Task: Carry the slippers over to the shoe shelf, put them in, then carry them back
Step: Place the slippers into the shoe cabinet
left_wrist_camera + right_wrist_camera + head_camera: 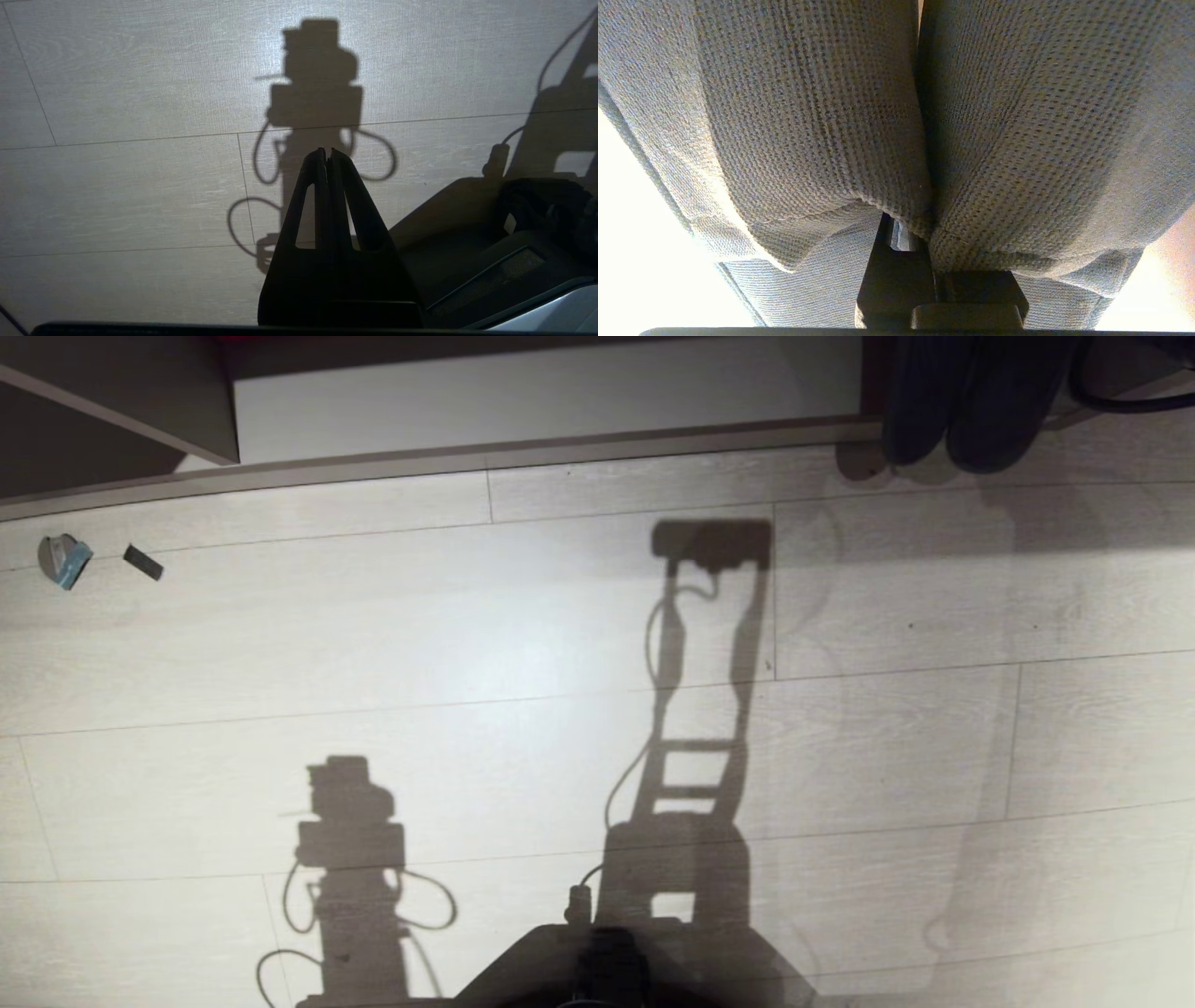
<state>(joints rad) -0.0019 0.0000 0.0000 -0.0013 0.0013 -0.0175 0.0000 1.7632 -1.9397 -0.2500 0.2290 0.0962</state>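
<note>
I see the slippers [971,401] hanging side by side off the floor, toes down, right at the grey-brown edge board [560,453] of the built-in unit; the toes dangle just past that board on the floor side. In the right wrist view the right gripper [908,242] is clamped narrow on the slippers [896,116], both woven bands pressed together with the black fingers [896,280] pinching where the two meet. The gripper itself does not show in the head view, only a loop of black cable [1120,397] beside the pair.

Pale base board [551,397] of a low cubby sits behind the edge board, just to the left of the slippers. I can't tell from here which compartment it is.

Left gripper [328,156] hangs over the pale wood floor [140,186], fingers pressed together, nothing between them. It's next to my base [490,261].

Well to the left along the edge board, two small bits lie on the floor: a grey-and-blue piece [63,560] and a dark strip [143,562] just beside it.
</note>
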